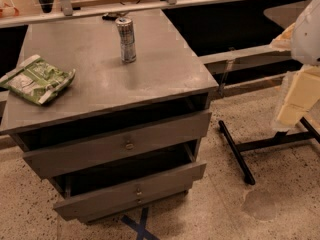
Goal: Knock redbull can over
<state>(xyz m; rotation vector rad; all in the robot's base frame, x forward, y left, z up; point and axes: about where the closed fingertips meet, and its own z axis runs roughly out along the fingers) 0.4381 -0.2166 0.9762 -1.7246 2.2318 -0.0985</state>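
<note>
The redbull can point(126, 39) is a slim silver can with blue patches. It stands upright near the back middle of the grey cabinet top point(150, 79). My gripper point(292, 106) shows as a white and cream shape at the right edge of the camera view. It is off the cabinet, to the right of it and higher than its top, far from the can and touching nothing.
A green snack bag point(35, 79) lies flat at the cabinet's left edge. Two drawers point(127, 144) below stand slightly pulled out. A small dark object point(111, 16) lies behind the can. A black metal floor stand point(235, 151) sits between cabinet and arm.
</note>
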